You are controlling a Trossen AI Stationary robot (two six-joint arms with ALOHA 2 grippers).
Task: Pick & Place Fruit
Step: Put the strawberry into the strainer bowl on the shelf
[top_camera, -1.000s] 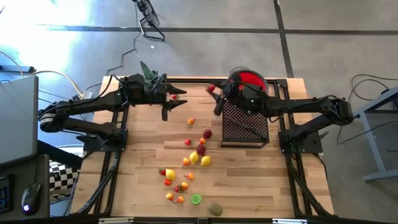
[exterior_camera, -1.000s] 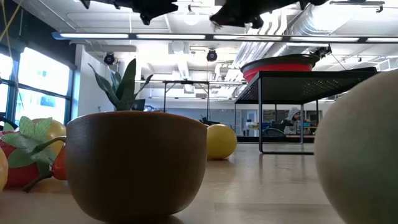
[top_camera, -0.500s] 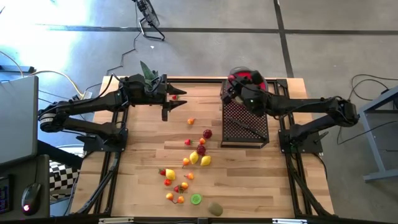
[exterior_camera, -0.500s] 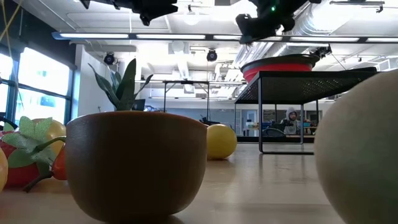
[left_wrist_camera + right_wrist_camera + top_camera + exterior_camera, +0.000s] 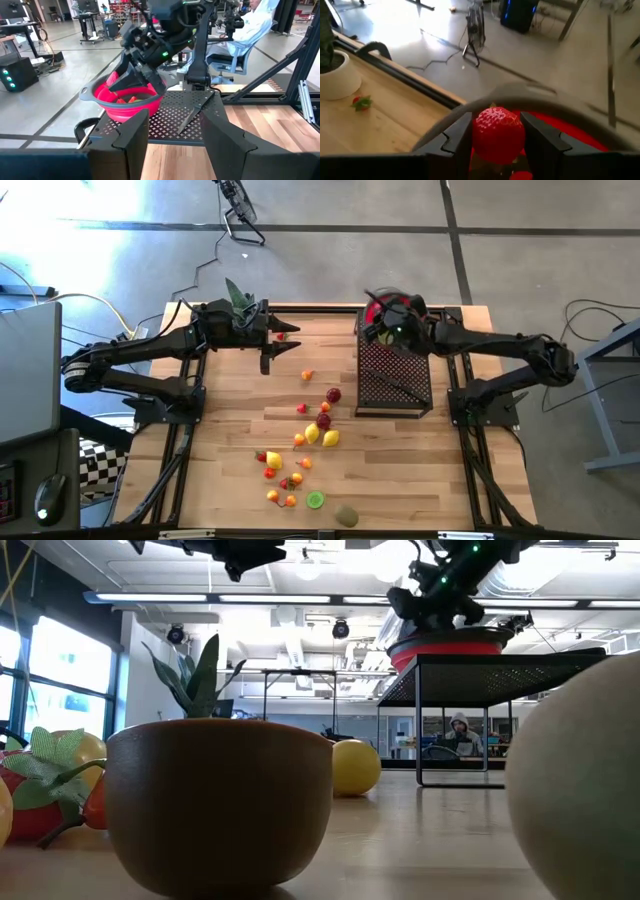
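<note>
right gripper (image 5: 497,145) now over red bowl (image 5: 102,97), clamped on strawberry (image 5: 498,134) | you release next | left gripper (image 5: 172,137) apart, waiting upper-left

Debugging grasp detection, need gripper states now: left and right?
Left gripper: open, empty, hovering over the table's back left.
Right gripper: closed on a red strawberry, over the red bowl on the black mesh rack.

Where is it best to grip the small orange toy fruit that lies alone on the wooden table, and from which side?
Grip the small orange toy fruit across its round middle, coming from straight above: it sits low, and bare wooden table lies all around it.
</note>
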